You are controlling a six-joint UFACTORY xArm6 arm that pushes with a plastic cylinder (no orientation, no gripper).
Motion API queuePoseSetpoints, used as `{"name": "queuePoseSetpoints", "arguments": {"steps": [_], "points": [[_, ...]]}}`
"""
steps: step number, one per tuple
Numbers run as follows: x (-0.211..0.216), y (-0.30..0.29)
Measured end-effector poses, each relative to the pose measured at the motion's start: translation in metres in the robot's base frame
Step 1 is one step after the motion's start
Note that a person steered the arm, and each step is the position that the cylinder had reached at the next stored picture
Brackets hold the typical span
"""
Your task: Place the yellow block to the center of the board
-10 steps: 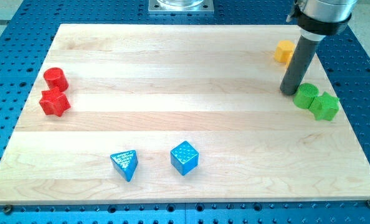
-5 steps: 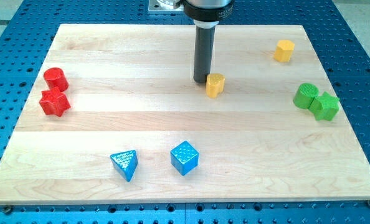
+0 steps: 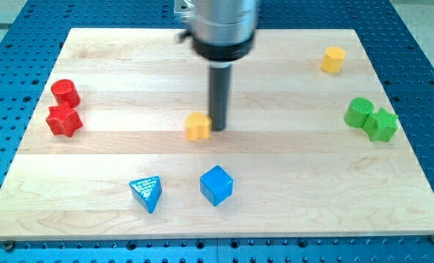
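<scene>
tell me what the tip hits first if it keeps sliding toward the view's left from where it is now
My tip would meet the yellow block at once: it sits right beside the tip on that side, seemingly touching. Farther left are only the red blocks.

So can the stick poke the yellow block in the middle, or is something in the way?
Probably yes. My tip sits right beside the middle yellow block, on its right in the view, with nothing between them. I cannot tell if they touch.

Pale wooden board (image 3: 129,73), seemingly matt
</scene>
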State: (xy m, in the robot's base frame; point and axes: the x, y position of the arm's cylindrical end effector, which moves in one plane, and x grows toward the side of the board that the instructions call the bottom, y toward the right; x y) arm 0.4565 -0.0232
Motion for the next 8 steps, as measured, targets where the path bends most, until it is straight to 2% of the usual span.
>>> {"name": "queuePoseSetpoints", "arguments": {"steps": [1, 2, 3, 4, 5, 6, 7, 8], "points": [[0.037, 0.018], [0.068, -0.017], [0.028, -0.050], [-0.029, 0.034], [0.010, 0.062], [-0.044, 0.158], [-0.049, 0.076], [-0.042, 0.037]]}}
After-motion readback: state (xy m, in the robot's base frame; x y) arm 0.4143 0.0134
